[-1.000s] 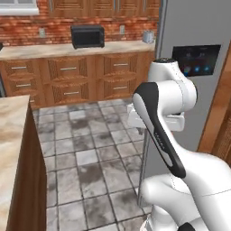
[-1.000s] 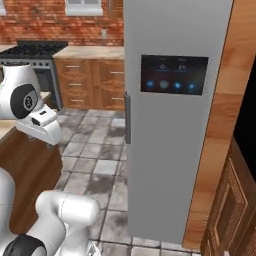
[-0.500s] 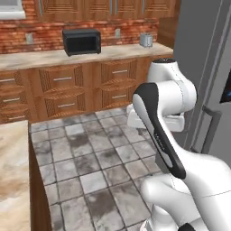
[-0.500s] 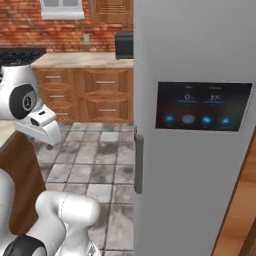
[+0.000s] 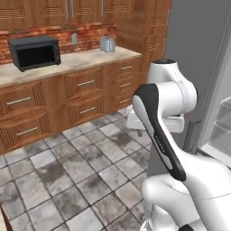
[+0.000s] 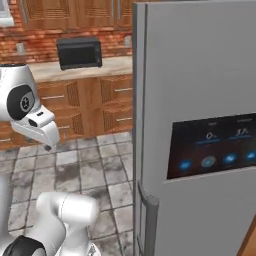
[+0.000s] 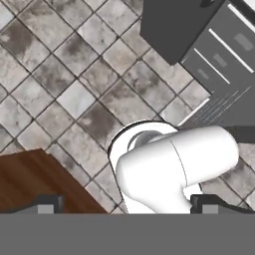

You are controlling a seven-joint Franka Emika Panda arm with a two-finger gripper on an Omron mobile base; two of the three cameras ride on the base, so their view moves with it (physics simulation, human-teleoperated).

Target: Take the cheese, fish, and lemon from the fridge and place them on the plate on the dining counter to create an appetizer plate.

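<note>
Right base view: gripper [image 6: 47, 147] hangs spread and empty, well left of the grey fridge [image 6: 200, 90].

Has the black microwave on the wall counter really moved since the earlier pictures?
No. The microwave keeps its place on the wall counter below the brick wall; the whole picture shifted, so the base moved.

fridge [image 6: 200, 100] close on the right, door ajar toward the arm. microwave [image 5: 35, 52] on the wall worktop [image 5: 67, 63] behind, toaster [image 5: 107, 43] to its right. tiled floor [image 5: 67, 180] between.
</note>
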